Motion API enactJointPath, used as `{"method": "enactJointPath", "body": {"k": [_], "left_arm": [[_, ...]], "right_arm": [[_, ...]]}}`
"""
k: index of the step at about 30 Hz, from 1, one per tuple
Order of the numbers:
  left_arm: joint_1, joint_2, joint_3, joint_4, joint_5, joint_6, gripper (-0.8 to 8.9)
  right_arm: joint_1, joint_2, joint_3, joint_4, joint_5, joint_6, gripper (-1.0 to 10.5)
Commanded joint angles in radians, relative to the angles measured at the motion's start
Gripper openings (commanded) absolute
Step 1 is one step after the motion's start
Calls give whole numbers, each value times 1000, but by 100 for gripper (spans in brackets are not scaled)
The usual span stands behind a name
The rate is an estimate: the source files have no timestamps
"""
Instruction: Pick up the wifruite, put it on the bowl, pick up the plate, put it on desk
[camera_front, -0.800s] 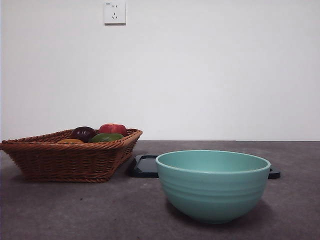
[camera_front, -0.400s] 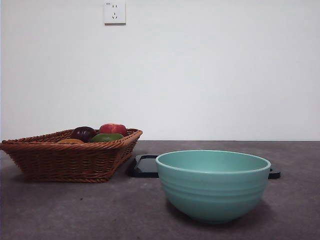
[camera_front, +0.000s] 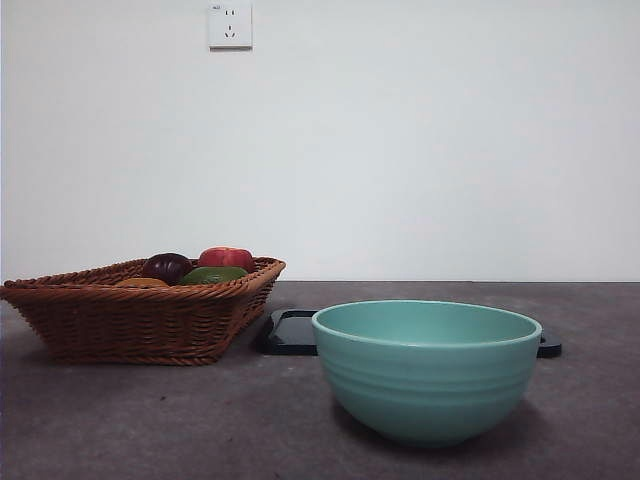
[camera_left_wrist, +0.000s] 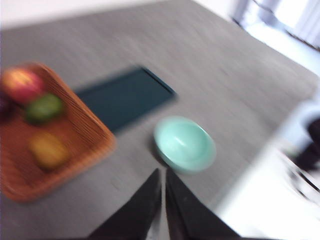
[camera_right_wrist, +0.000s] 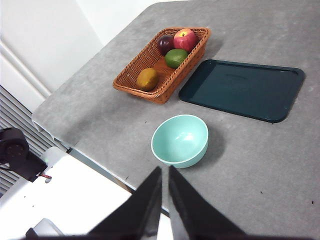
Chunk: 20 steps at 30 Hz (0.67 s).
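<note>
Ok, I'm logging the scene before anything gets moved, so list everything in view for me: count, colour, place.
wifruite: one, brown-orange, in the wicker basket, at the end nearest the bowl.
green fruit: one, green, middle of the basket.
red fruit: one, red with yellow, far end of the basket.
purple fruit: one, dark purple, beside the red fruit.
wicker basket: one, brown, on the desk beside the tray.
bowl: one, teal-green, empty, upright on the desk, apart from basket and tray.
tray: one, dark green, flat on the desk.
desk: one, grey, mottled.
wall socket: one, white, on the wall.
left gripper: black jaws shut, held high above the desk.
right gripper: black jaws shut, also high.
</note>
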Motion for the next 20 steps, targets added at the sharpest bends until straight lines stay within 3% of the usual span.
{"method": "enactJointPath", "body": {"k": [1,4,6,10,14,20], "left_arm": [[77,-54,-134,210,2,-16,9],[150,-150,-338,443,-3,-95,9],[174,-216,-466,559,-58,-120,9],[184,-325,-700,734,-349,-211,9],[184,-399,-883,850,-541,-287,9],[184,-486,-1038,888,-565,-288,9]], "right_arm": [[7,-2,15,-69,1,-9,18],[8,-2,15,-69,1,-9,18],[9,-2,15,-69,1,-9,18],[8,-2,15,-69,1,-9,18],[10,-2,15,-69,1,-9,18],[10,-2,15,-69,1,-9,18]]}}
